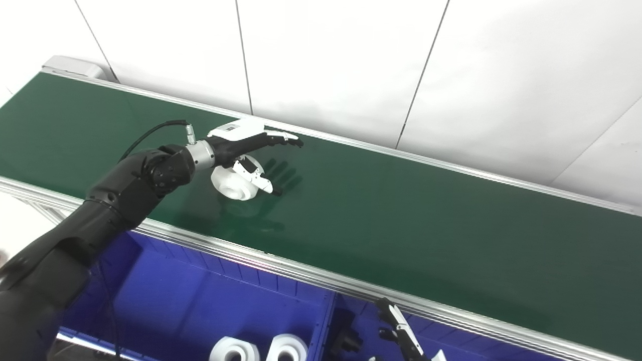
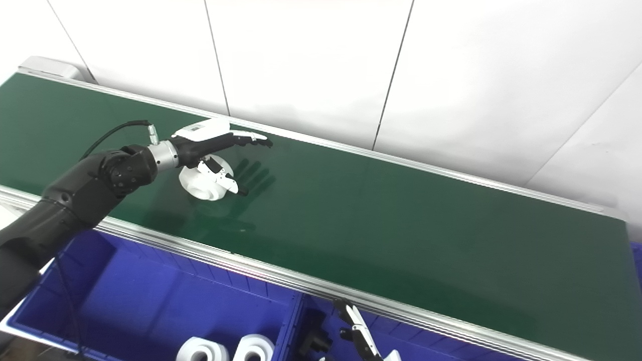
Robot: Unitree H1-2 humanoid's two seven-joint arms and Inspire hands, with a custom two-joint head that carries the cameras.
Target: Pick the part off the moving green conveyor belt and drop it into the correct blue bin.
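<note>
White part (image 1: 233, 184) on green conveyor belt (image 1: 401, 215), left of frame centre | left hand (image 1: 246, 145) over it, fingers spread, thumb against part | right hand (image 1: 401, 333) at bottom edge, grip unclear | blue bin (image 1: 200, 296) below belt

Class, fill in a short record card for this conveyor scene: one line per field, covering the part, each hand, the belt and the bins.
Part: white round part lying on the belt
Belt: green conveyor belt, aluminium-edged
Left hand: left hand open, fingers spread over the part, not closed on it
Right hand: right hand low at the frame edge, state unclear
Bins: left blue bin holds two white parts; the neighbouring bin holds dark parts
</note>
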